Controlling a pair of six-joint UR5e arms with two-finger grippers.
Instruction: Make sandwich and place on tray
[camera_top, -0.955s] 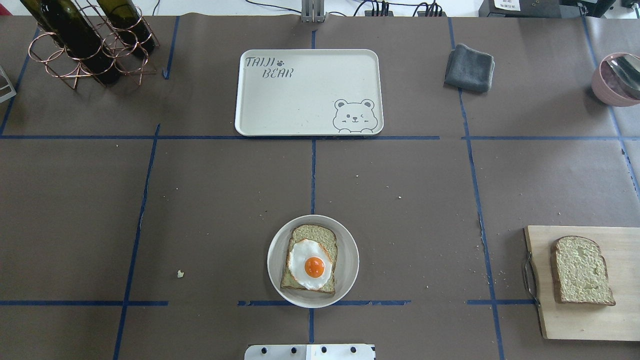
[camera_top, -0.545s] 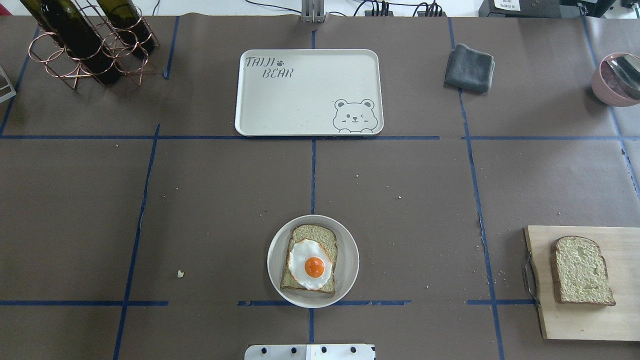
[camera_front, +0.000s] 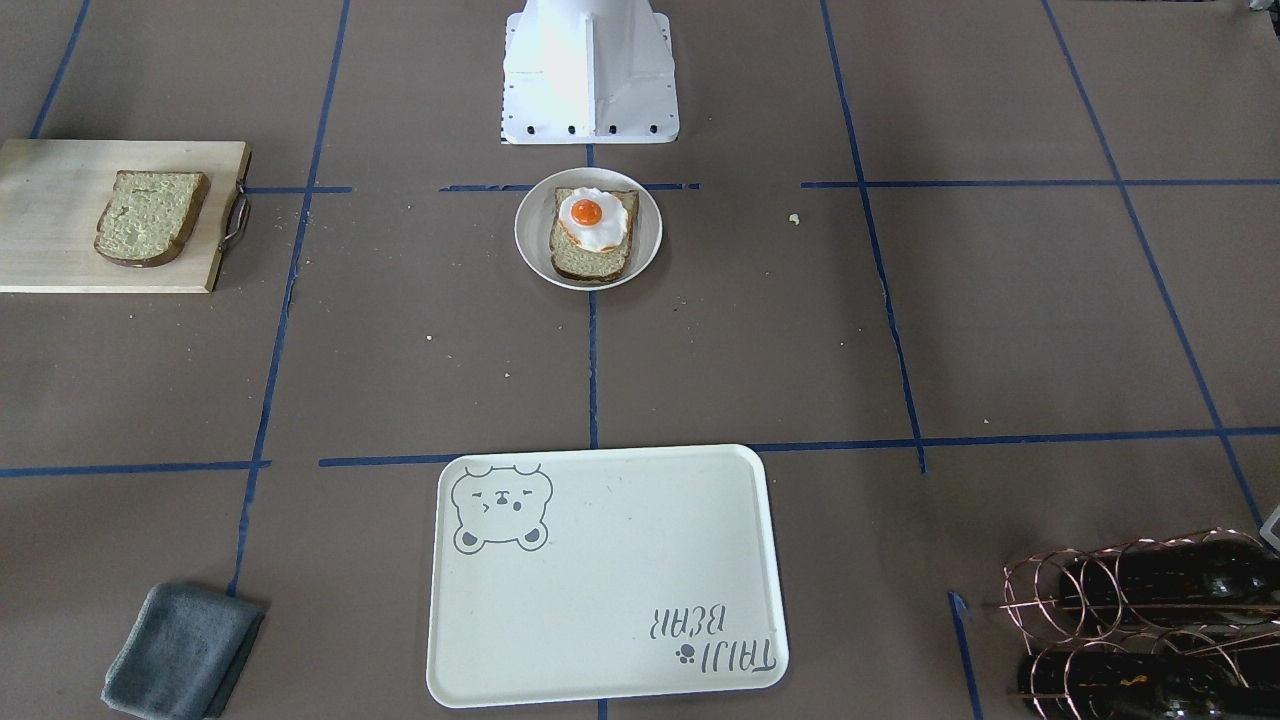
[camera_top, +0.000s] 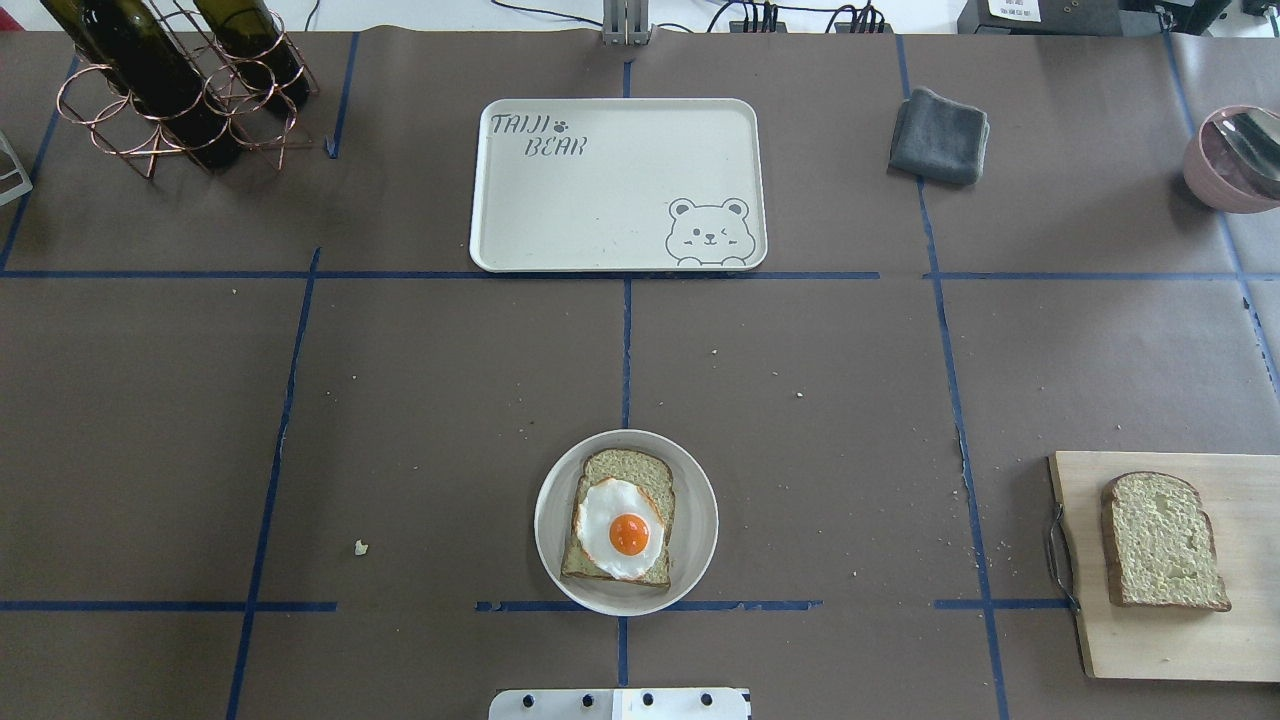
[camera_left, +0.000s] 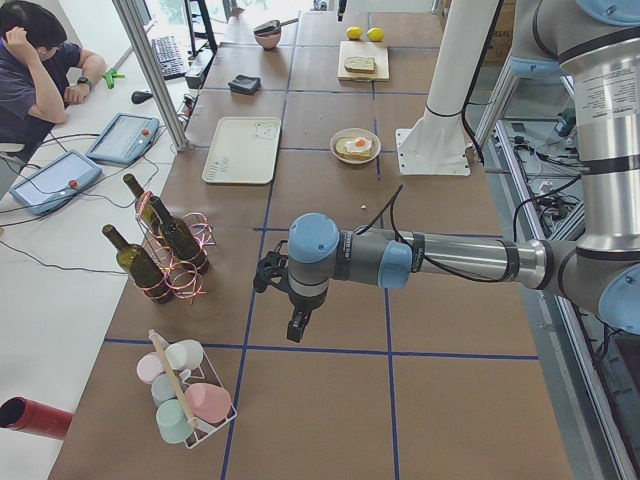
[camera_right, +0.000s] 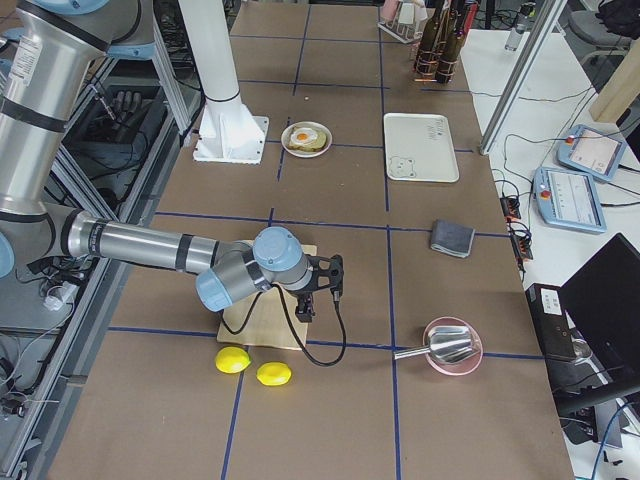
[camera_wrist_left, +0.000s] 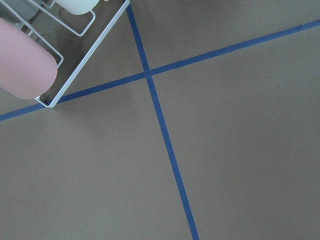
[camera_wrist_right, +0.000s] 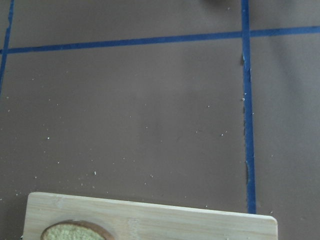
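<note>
One bread slice (camera_top: 640, 470) topped with a fried egg (camera_top: 620, 528) lies on a small round white plate (camera_top: 700, 520) near the robot base. The second bread slice (camera_top: 1162, 541) lies on a wooden cutting board (camera_top: 1140, 640) at the right; its edge shows in the right wrist view (camera_wrist_right: 75, 231). The cream bear tray (camera_top: 600, 200) sits empty at the far centre. My left gripper (camera_left: 285, 300) hovers over bare table far to the left, near a cup rack. My right gripper (camera_right: 320, 287) hovers by the board. Both are open.
A copper rack with wine bottles (camera_top: 170, 80) stands far left. A grey folded cloth (camera_top: 938, 136) and a pink bowl with a ladle (camera_top: 1235, 158) are far right. Two lemons (camera_right: 255, 367) lie beyond the board. A white rack of cups (camera_left: 185, 400) is near my left gripper.
</note>
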